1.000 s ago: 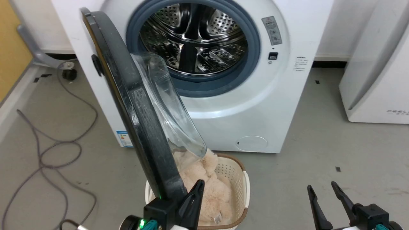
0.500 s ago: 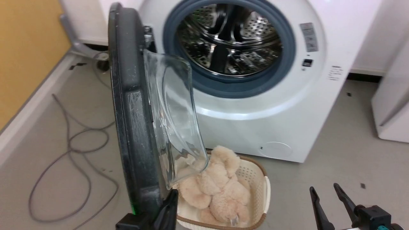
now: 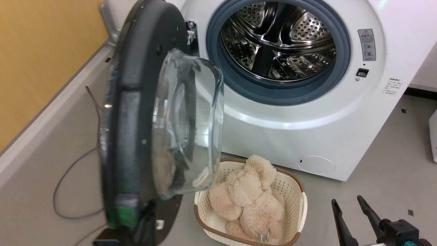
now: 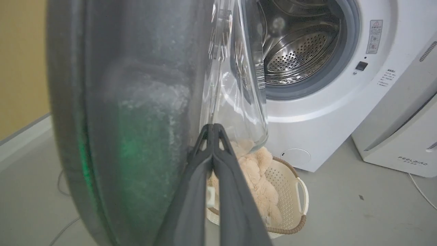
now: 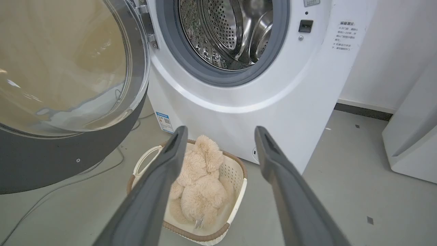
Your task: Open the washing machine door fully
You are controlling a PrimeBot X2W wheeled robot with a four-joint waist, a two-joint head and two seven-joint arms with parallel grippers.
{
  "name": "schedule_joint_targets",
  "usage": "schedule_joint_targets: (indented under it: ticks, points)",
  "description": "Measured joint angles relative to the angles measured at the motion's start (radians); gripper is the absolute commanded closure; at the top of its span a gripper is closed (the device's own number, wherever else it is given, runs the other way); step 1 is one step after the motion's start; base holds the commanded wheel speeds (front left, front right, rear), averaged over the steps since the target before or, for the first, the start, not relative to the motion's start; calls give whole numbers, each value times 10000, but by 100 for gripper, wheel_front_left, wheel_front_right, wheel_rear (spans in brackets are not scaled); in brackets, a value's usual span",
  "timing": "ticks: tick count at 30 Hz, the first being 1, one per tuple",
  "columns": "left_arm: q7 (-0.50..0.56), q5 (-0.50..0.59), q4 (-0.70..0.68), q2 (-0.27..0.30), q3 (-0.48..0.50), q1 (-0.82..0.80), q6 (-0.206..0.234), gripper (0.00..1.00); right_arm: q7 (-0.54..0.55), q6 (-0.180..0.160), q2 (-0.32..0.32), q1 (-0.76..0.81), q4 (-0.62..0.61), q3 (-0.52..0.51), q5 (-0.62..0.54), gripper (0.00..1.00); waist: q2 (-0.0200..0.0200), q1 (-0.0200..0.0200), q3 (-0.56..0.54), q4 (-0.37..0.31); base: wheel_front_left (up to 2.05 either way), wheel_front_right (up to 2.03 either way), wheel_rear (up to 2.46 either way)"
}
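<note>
The washing machine door (image 3: 129, 119) stands swung out to the left of the white washing machine (image 3: 290, 130), its black ring and clear glass bowl (image 3: 187, 119) turned toward me. The steel drum (image 3: 280, 44) lies open behind its grey gasket. My left gripper (image 4: 212, 127) is shut with nothing between its fingers, and its tip rests against the door's (image 4: 136, 119) inner face beside the glass bowl. In the head view it shows low in front of the door's bottom part (image 3: 149, 206). My right gripper (image 3: 345, 200) hangs open at the lower right, well away from the door (image 5: 68, 160).
A cream basket (image 3: 302, 194) holding a beige plush toy (image 3: 249, 198) sits on the floor before the machine, just right of the door. A grey cable (image 3: 68, 171) loops on the floor at left beside a yellow wall (image 3: 41, 51). A white FEELBIRD appliance (image 4: 403, 136) stands at right.
The head view has shifted, so the machine sits further right. The door has swung wider, turning its inner face toward me, with my left gripper following at its lower edge. The right gripper is unchanged.
</note>
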Motion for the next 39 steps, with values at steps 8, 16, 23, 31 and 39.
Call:
schedule_joint_targets:
  ticks: [8, 16, 23, 31, 39]
  points:
    - [-468, -253, 428, 405, 1310, 35, 407, 100, -2, 0, -2, -3, -2, 29, 13, 0, 0, 0, 35, -30, 0, 0, 0]
    - [-1235, -1009, 1549, 986, 2830, -294, 278, 100, 50, 0, 0, -27, -61, -19, 69, 0, 0, 0, 157, -110, 0, 0, 0]
    - [-2094, -1716, 3576, 1553, 3841, -1476, -357, 100, 92, 0, 0, -47, -144, -88, 58, 0, 0, 0, 289, -220, 0, 0, 0]
    - [-2853, -2113, 5808, 1900, 4401, -2625, -932, 100, 92, 0, 0, -99, -140, -79, 58, 0, 0, 0, 354, -391, 0, 0, 0]
    - [-3101, -2073, 6472, 1574, 4594, -2715, -1106, 100, 81, 0, 0, -101, -59, -50, 75, 0, 0, 0, 249, -597, 0, 0, 0]
